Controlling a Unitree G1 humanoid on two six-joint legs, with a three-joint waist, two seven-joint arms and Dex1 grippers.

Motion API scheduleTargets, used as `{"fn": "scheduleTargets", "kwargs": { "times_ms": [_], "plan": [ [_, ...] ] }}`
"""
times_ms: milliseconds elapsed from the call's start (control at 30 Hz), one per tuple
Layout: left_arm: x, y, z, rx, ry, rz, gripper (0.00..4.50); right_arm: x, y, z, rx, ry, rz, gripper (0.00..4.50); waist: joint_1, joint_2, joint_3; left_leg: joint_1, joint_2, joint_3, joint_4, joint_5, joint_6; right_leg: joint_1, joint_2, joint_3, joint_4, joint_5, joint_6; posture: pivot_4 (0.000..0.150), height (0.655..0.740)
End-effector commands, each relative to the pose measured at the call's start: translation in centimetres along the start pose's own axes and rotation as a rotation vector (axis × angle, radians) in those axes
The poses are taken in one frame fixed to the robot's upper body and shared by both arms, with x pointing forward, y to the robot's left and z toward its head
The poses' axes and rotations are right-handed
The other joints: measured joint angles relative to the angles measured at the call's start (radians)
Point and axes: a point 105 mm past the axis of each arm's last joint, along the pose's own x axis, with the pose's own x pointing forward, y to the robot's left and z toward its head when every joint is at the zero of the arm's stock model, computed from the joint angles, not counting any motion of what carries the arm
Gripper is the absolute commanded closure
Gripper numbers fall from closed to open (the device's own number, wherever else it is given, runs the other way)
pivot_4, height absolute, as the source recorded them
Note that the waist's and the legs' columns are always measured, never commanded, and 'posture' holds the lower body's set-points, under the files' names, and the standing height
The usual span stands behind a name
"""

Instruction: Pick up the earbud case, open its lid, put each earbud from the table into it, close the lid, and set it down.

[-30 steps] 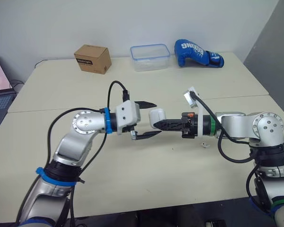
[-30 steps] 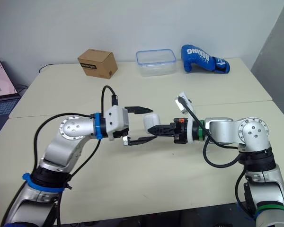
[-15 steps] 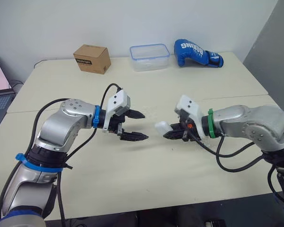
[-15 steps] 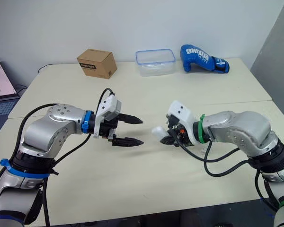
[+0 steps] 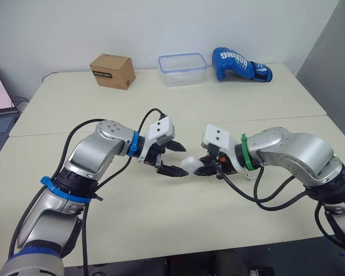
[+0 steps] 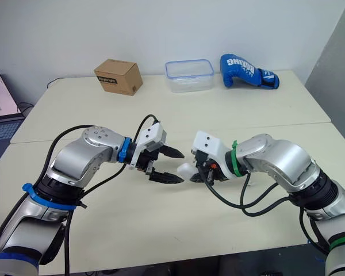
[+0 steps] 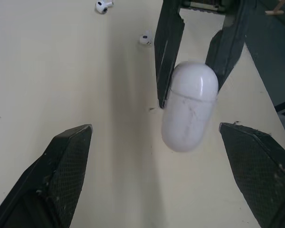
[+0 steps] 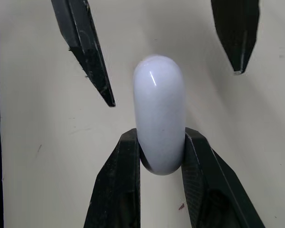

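Right claw [image 8: 161, 138]: we pinch the earbud case [image 8: 159, 102] by one end.
Left claw [image 5: 180, 160]: spread wide, empty.
Risk: prying the lid may twist it loose.

The right gripper [image 5: 203, 168] clamps the white earbud case [image 5: 191, 165] over the table [image 5: 161, 218]. The left gripper [image 5: 180, 160], fingers spread, faces the case from its 9 o'clock.

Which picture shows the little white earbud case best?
The left wrist view: the earbud case shows broadside, with its lid seam visible. The right wrist view shows it from its narrow side, pinched by the right hand. The eye views show it small.
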Motion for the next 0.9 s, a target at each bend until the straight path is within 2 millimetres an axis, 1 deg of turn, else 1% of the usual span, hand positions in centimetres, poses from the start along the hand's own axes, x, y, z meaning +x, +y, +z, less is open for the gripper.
{"fn": "scheduleTargets", "kwargs": {
  "times_ms": [33, 167, 300, 500, 900],
  "plan": [
    [-0.1, 0.1, 0.8, 0.010, 0.000, -0.007, 0.95, -0.2, 0.1, 1.1, -0.065, 0.000, -0.011, 3.74, 0.000, 0.000, 0.000, 0.000, 0.000, 0.000, 0.000, 0.000, 0.000, 0.000, 0.000, 0.000, 0.000, 0.000, 0.000, 0.150, 0.7307],
    [0.0, -0.1, 0.8, 0.024, 0.016, -0.016, 2.21, -0.1, -0.2, 1.1, -0.064, 0.012, -0.019, 3.74, 0.000, 0.000, 0.000, 0.000, 0.000, 0.000, 0.000, 0.000, 0.000, 0.000, 0.000, 0.000, 0.000, 0.000, 0.000, 0.150, 0.7307],
    [0.0, -0.4, 0.4, 0.025, 0.044, -0.033, 2.21, -0.1, -0.6, 1.2, -0.061, 0.019, -0.031, 3.74, 0.000, 0.000, 0.000, 0.000, 0.000, 0.000, 0.000, 0.000, 0.000, 0.000, 0.000, 0.000, 0.000, 0.000, 0.000, 0.150, 0.7307],
    [0.2, -0.6, 0.4, 0.031, 0.049, -0.047, 2.21, -0.1, -1.0, 1.3, -0.055, 0.025, -0.046, 3.74, -0.001, 0.000, 0.000, 0.000, 0.000, 0.000, 0.000, 0.000, 0.000, 0.000, 0.000, 0.000, 0.000, 0.000, 0.000, 0.150, 0.7307],
    [0.5, -0.9, 0.8, 0.049, 0.039, -0.068, 2.21, 0.2, -1.0, 1.2, -0.041, 0.032, -0.045, 3.74, -0.001, 0.000, 0.000, 0.000, 0.000, 0.000, 0.000, 0.000, 0.000, 0.000, 0.000, 0.000, 0.000, 0.000, 0.000, 0.150, 0.7307]
  ]
}}
